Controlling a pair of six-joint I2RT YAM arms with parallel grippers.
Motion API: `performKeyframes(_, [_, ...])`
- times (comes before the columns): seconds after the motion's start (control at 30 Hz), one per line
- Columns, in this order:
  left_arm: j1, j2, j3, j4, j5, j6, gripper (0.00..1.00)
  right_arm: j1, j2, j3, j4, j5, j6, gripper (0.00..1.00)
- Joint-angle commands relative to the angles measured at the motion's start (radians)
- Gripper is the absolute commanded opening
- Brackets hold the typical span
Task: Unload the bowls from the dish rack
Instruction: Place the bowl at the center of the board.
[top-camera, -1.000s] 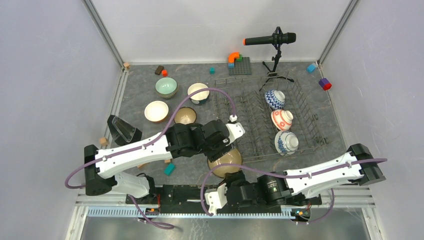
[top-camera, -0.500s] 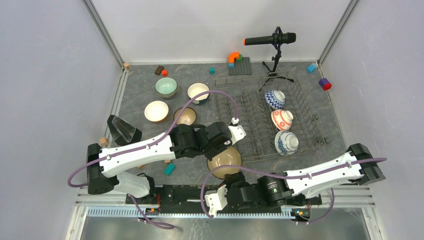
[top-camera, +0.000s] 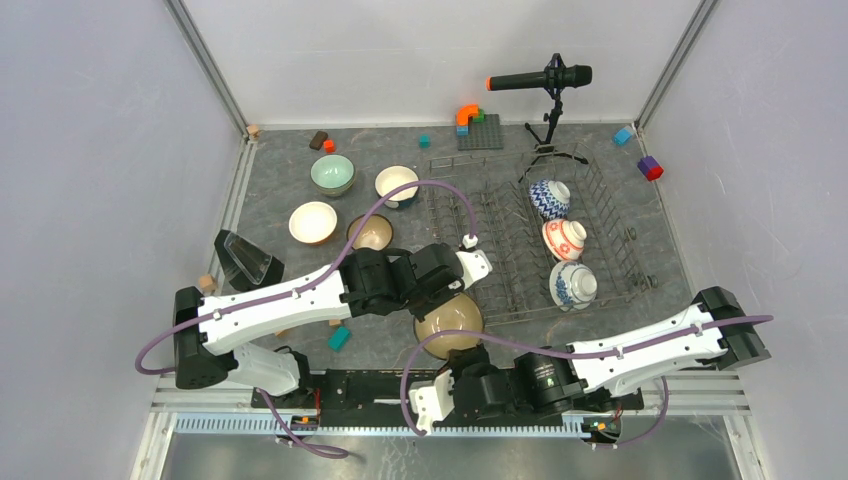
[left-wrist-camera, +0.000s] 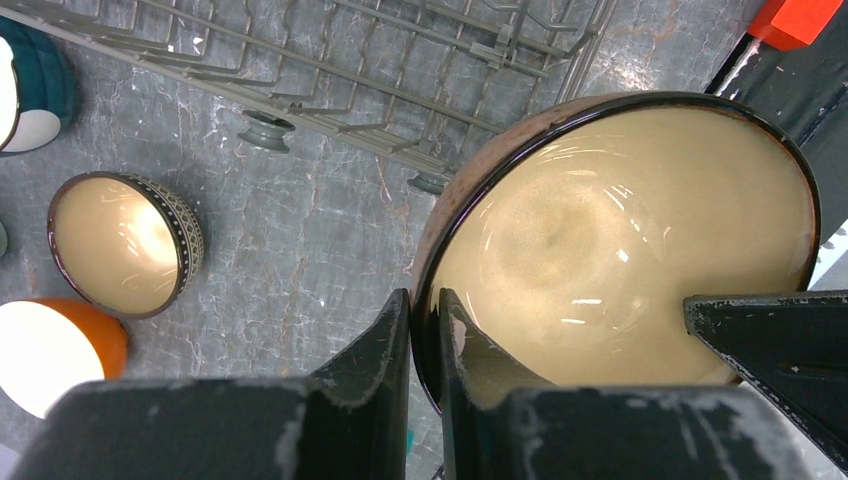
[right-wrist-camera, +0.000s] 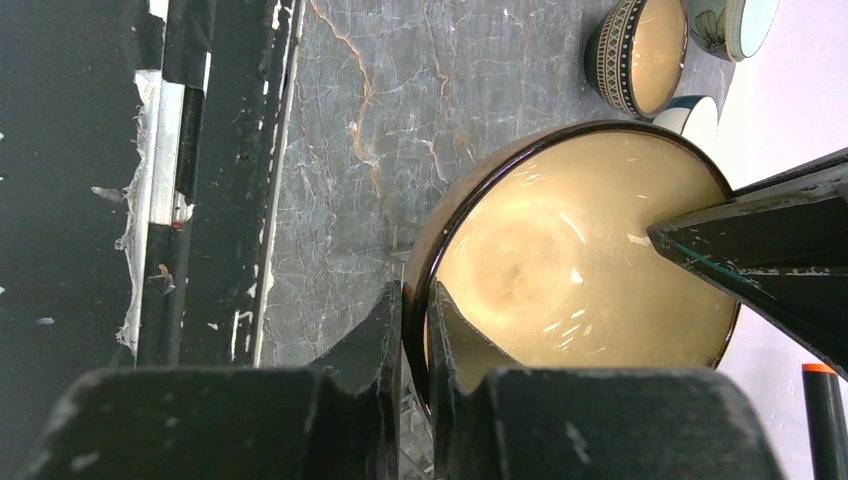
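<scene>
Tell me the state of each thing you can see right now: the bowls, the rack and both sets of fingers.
Large tan bowl: upright, rim gripped at two places.
Left fingers: shut on its rim.
Right fingers: shut on its rim.
Dish rack: holds three bowls.
Three patterned bowls: tilted on edge between the tines.
Four small bowls: upright, outside the rack.

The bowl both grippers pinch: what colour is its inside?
The bowl is glossy beige inside with a dark brown rim; clearest in left wrist view.
</scene>
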Motion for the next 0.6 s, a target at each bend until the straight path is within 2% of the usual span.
performKeyframes(0.0, [-0.013,-0.017,0.004,0.012,0.072,-0.006,0.02,0.004,-0.013,0.056,0.102,0.108,-0.022,0.17])
performKeyframes(0.17, [-0.012,-0.045,-0.004,0.042,0.086,-0.015,0.02,0.005,-0.018,0.055,0.107,0.101,-0.012,0.39])
performKeyframes(0.43, [-0.014,-0.074,-0.014,0.073,0.078,-0.034,0.02,0.007,-0.051,0.057,0.119,0.095,0.009,0.64])
performKeyframes(0.5, [-0.012,-0.083,-0.016,0.082,0.074,-0.041,0.02,0.007,-0.073,0.061,0.128,0.088,0.022,0.72])
performKeyframes(0.57, [-0.012,-0.093,-0.02,0.095,0.078,-0.045,0.02,0.007,-0.096,0.064,0.136,0.072,0.032,0.76])
